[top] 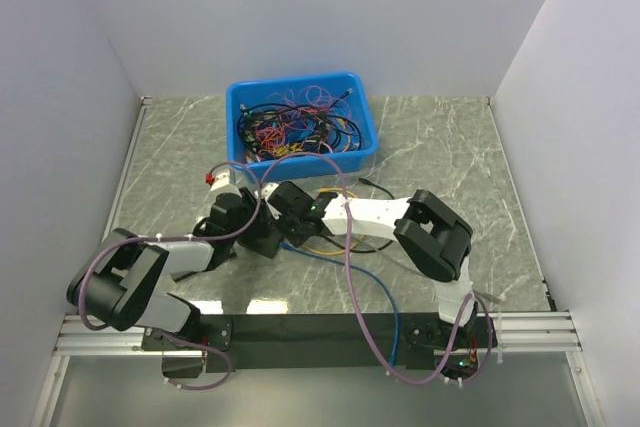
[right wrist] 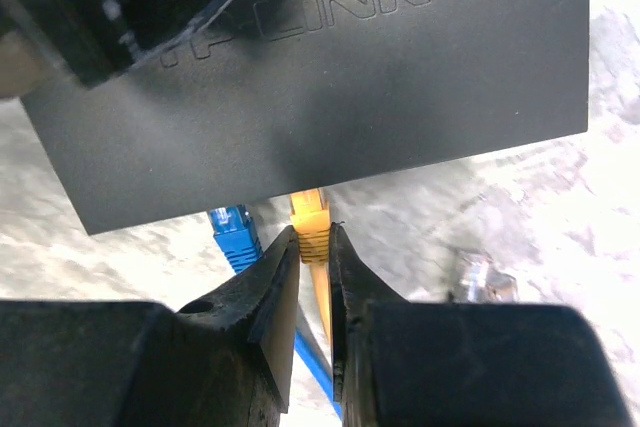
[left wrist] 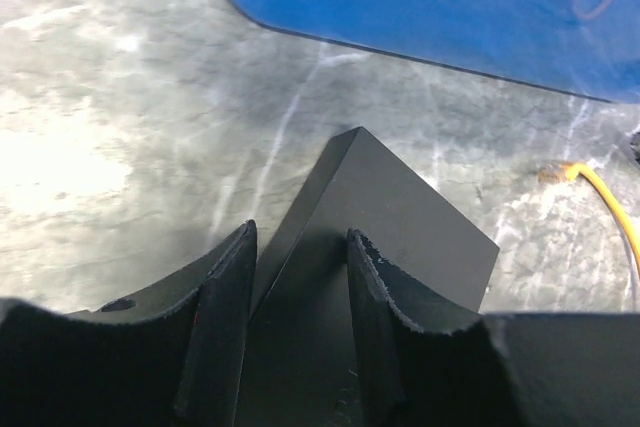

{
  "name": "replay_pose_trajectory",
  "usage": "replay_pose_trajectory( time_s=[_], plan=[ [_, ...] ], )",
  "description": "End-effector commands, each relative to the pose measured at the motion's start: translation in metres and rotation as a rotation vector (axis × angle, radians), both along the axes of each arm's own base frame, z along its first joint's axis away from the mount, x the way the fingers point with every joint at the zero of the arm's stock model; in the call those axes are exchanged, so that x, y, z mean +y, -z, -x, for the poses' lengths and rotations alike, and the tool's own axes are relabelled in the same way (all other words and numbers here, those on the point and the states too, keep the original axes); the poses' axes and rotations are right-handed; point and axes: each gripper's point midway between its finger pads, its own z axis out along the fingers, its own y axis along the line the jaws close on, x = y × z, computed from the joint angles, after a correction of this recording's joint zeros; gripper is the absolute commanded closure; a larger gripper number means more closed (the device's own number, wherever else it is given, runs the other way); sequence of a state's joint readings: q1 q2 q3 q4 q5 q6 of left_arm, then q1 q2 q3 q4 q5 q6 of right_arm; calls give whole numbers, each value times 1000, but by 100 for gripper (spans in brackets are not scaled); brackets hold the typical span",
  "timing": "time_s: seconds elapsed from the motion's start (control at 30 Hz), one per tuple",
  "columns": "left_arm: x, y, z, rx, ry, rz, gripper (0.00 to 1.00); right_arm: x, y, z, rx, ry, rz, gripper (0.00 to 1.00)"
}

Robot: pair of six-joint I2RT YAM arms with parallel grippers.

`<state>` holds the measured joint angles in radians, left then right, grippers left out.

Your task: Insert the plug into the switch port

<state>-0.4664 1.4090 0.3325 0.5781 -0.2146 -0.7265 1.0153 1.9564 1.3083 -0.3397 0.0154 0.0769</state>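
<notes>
Left end effector [left wrist: 300, 237] straddles the black TP-Link switch [right wrist: 350, 87]; whether it clamps or merely brackets it, I cannot tell. Right end effector [right wrist: 312, 235] is nearly closed, pinching the yellow plug [right wrist: 310, 212], whose nose meets the switch's port edge. A blue plug [right wrist: 235, 227] sits at its 9 o'clock. Full seating seems still to come.

Black switch [right wrist: 380, 77], yellow plug [right wrist: 311, 219], blue plug [right wrist: 233, 225], bright blue bin [top: 300, 81], grey-green marbled table [top: 450, 147] with white veins.
</notes>
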Motion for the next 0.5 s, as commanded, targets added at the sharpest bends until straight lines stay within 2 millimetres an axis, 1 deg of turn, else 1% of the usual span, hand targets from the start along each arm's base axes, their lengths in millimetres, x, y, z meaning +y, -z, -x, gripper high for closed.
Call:
replay_pose_trajectory(
  time_s=[0.0, 0.13, 0.27, 0.3, 0.47],
  plan=[
    [-31, 9, 31, 123, 160, 110, 55, 106, -127, -43, -230, -21, -513, 100],
    [-24, 9, 26, 122, 146, 120, 55, 109, -127, -37, -204, -31, -532, 100],
    [-26, 2, 14, 102, 153, 122, 55, 113, -127, -35, -194, -37, -543, 100],
    [-27, 4, 13, 111, 157, 119, 55, 114, -127, -32, -192, -41, -544, 100],
    [-28, 6, 5, 114, 151, 120, 55, 117, -126, -33, -192, -46, -548, 100]
  ],
)
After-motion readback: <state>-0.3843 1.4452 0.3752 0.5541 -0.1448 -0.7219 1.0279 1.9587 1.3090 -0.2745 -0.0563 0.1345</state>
